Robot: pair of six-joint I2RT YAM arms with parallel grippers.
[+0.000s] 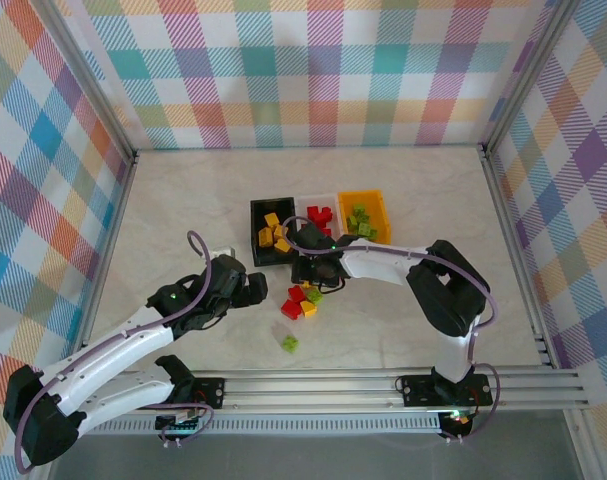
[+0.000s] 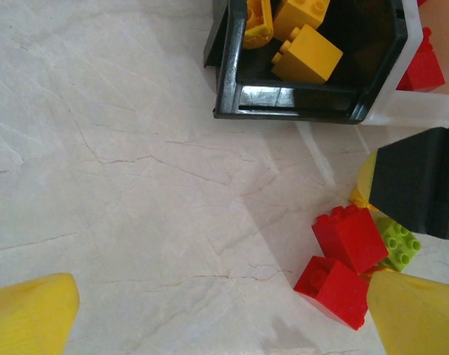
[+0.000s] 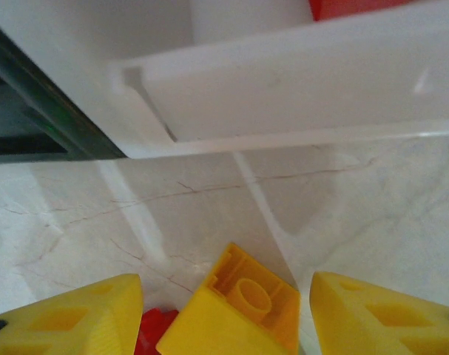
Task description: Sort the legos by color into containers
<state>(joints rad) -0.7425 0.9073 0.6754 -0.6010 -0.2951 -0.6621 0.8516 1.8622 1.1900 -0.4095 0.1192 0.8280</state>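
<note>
Closest to the bottom edge of the overhead view, a single green brick is lying alone on the marbled table, below the centre. Just above it, a small heap of loose bricks is sitting mid-frame, red, green and yellow pieces touching one another.

The left gripper is hovering to the left of that heap with its fingers spread wide and nothing between them; from its own camera, two red bricks are showing at lower right with a green one tucked behind them.

The right gripper is reaching down at the heap's upper edge. Its fingers are standing apart on either side of a yellow brick (tipped so its hollow underside is facing up), with a thin gap on each side, so it is not pinching as far as I can see.

Beyond it, three bins are standing in a row, side by side: the black bin is holding yellow bricks, the white bin red ones, and the orange bin green ones.
</note>
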